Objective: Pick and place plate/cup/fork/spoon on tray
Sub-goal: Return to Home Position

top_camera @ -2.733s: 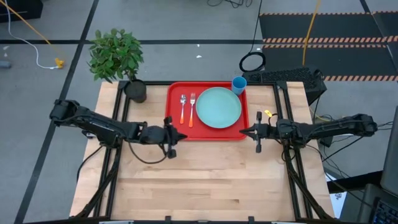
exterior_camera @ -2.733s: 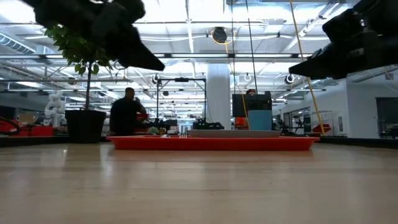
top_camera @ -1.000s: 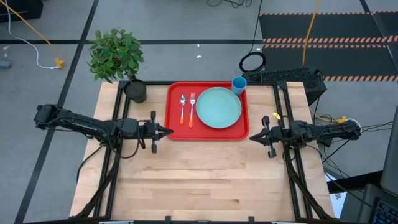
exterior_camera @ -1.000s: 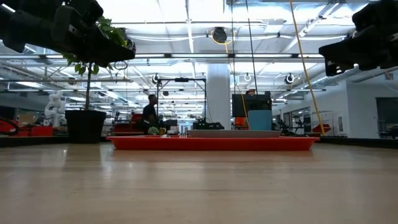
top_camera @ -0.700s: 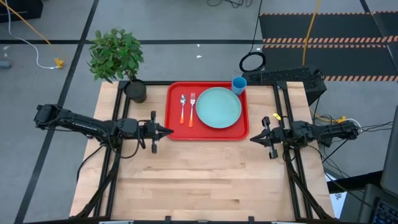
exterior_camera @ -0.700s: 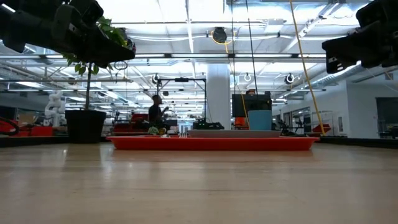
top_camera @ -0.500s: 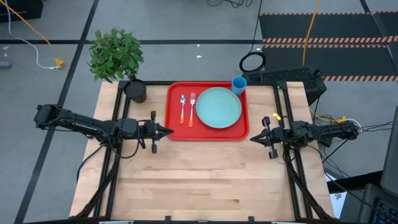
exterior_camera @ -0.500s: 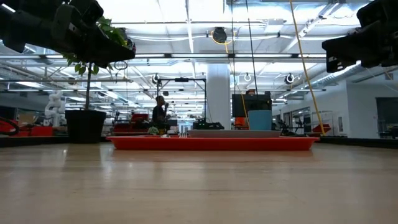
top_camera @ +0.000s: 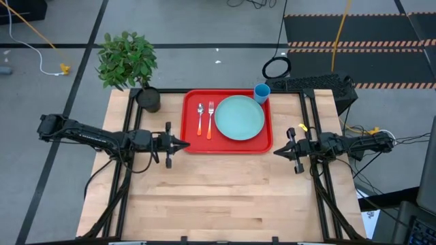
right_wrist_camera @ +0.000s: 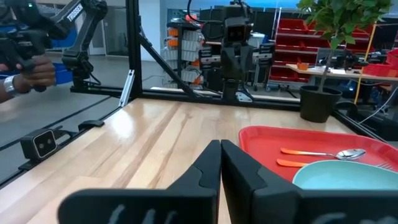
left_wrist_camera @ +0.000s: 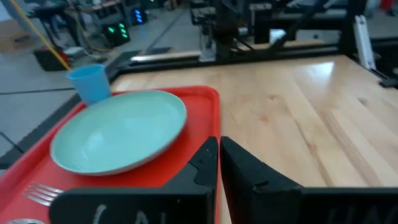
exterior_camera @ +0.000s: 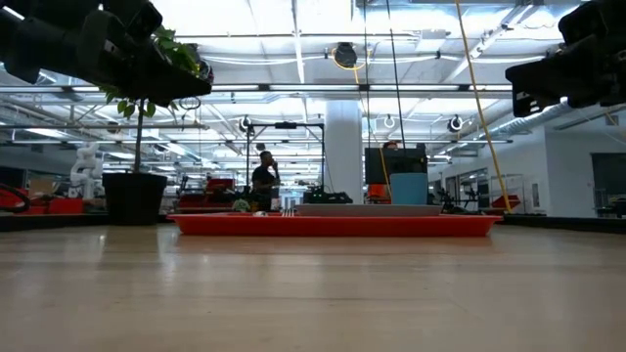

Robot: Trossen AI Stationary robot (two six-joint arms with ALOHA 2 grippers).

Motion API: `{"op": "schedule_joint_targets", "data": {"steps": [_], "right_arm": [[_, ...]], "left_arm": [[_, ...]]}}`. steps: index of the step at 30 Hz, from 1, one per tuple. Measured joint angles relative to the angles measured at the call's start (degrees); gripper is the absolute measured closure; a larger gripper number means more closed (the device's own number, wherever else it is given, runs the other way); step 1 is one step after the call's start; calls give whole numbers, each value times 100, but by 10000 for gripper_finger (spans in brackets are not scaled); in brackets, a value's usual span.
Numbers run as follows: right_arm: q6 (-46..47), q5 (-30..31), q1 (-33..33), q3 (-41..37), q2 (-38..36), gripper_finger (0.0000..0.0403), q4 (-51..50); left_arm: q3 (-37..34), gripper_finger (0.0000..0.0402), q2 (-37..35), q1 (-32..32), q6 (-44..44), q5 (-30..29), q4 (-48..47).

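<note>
I am holding my left gripper point(top_camera: 184, 143) pressed shut and empty at the tray's point(top_camera: 225, 149) left edge, near its front corner. My right gripper point(top_camera: 276, 150), also closed on nothing, is hanging just beside the tray's right front corner. The plate point(top_camera: 239, 117) is sitting on the tray's middle and the cup point(top_camera: 261, 92) at its far right corner. The fork point(top_camera: 210, 119) and spoon point(top_camera: 200, 119) are lying left of the plate, handles toward the tray's front. I judge that each arm only needs to back away from its own side of the tray.

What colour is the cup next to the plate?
Bright blue. The cup shows best in the left wrist view, beside the light teal plate.
</note>
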Motion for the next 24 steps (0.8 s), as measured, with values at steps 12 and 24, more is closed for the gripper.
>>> {"op": "schedule_joint_targets", "data": {"steps": [12, 24], "right_arm": [[7, 27, 0, -2, 1, 399, 567], [7, 4, 0, -2, 11, 399, 609]], "left_arm": [[-776, 380, 0, 14, -68, 314, 590], [-1473, 382, -154, -32, -443, 723, 1356]]}}
